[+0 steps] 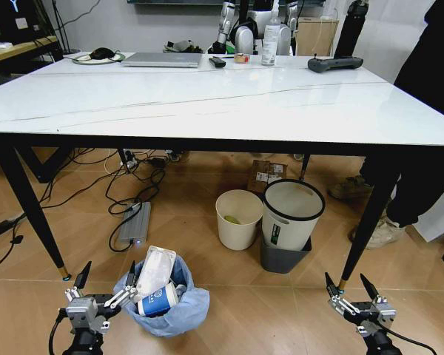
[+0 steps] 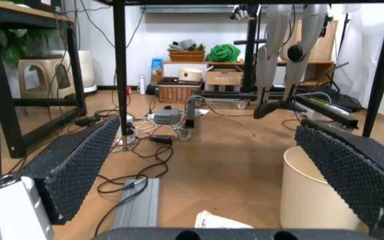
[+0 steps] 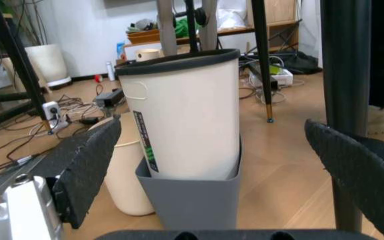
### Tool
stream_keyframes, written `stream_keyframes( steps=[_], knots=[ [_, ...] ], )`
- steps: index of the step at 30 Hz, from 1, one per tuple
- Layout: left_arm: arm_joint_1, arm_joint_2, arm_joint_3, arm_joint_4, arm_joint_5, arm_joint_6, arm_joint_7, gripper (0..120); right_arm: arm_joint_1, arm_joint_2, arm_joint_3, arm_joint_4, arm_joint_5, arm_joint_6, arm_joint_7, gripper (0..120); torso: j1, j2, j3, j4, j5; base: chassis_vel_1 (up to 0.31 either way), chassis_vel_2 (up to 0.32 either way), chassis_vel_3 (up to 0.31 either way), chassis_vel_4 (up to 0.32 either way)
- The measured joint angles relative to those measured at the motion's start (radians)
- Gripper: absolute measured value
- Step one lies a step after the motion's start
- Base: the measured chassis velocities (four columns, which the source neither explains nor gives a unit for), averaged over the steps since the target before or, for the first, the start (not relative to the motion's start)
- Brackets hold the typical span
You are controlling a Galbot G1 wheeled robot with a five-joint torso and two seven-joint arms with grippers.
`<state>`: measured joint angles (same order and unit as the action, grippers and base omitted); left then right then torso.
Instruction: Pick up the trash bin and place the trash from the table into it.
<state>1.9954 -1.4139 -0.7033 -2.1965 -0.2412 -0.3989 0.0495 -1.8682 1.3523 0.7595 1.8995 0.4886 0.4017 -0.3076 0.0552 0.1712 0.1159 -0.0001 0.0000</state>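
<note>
Low on the floor at far left, left gripper (image 1: 108, 286), fingers spread apart and holding nothing, one fingertip close beside the trash bin (image 1: 166, 307). In the left wrist view, same gripper (image 2: 232, 165) with black ridged pads (image 2: 78, 162) wide apart over wooden floor. Trash bin on the floor in front of the table (image 1: 207, 103), lined with crinkly light-blue bag, already holding trash: a white plastic pack (image 1: 155, 271) standing up and a blue-white paper cup (image 1: 159, 302) on its side. Farther right, under the table, cream round bin (image 1: 239, 219), then white bin with black rim (image 1: 291, 214) nested in a grey bin (image 1: 283, 259). At far right, right gripper (image 1: 352, 287) low over the floor, fingers likewise parted and empty, well apart from the trash bin. In the right wrist view, that gripper (image 3: 225, 165) facing the white bin (image 3: 182, 115).
</note>
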Motion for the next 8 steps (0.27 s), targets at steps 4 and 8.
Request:
stream_keyframes(
  steps=[4, 8],
  knots=[
    [0.000, 0.000, 0.000, 0.000, 0.000, 0.000, 0.000, 100, 0.000, 0.000, 0.000, 0.000, 0.000, 0.000, 0.000, 100, 0.000, 0.000, 0.000, 0.0000, 0.0000, 0.000, 0.000, 0.000, 0.000],
    [0.000, 0.000, 0.000, 0.001, -0.001, 0.001, 0.000, 100, 0.000, 0.000, 0.000, 0.000, 0.000, 0.000, 0.000, 100, 0.000, 0.000, 0.000, 0.0000, 0.0000, 0.000, 0.000, 0.000, 0.000]
  ],
)
